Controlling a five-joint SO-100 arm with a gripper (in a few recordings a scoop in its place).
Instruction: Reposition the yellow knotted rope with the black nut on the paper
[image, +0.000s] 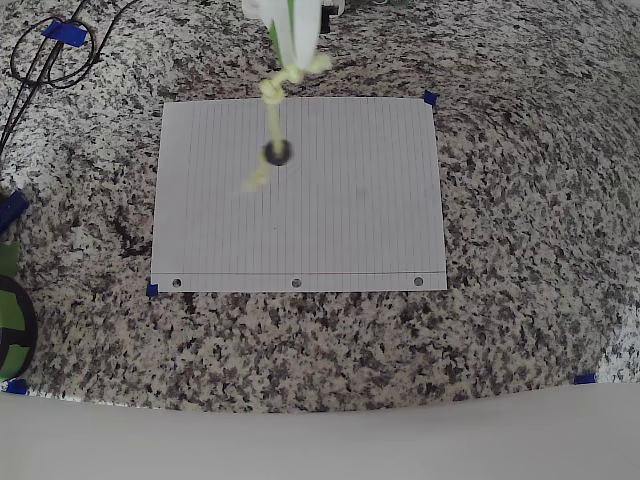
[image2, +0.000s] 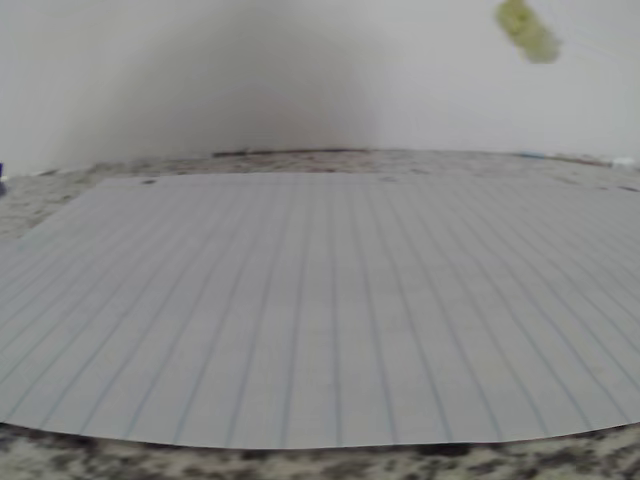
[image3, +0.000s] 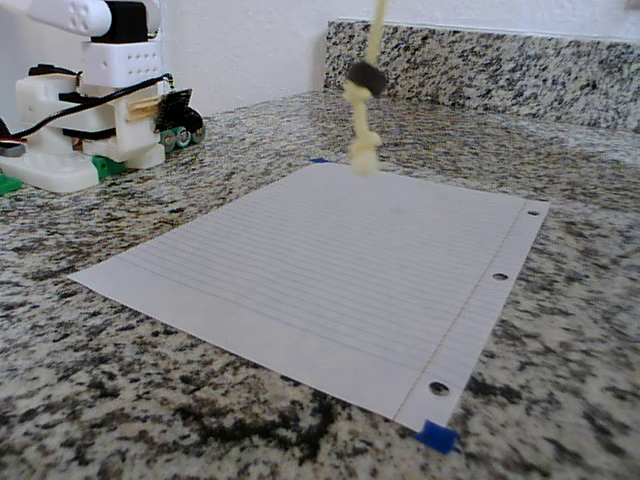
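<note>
Gripper (image: 290, 40) pinches yellow knotted rope (image: 272, 120) (black nut (image: 277, 152) threaded), dangling above paper (image: 350, 220).

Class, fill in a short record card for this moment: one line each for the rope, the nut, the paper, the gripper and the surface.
rope: yellow knotted rope hangs in the air from the gripper, its lower end above the paper, not resting on it
nut: black nut threaded on the rope, above a knot
paper: lined paper lies flat, punched holes along one edge, blue tape at corners
gripper: gripper at the top edge of the overhead view, holding the rope's upper part
surface: speckled granite counter
</note>
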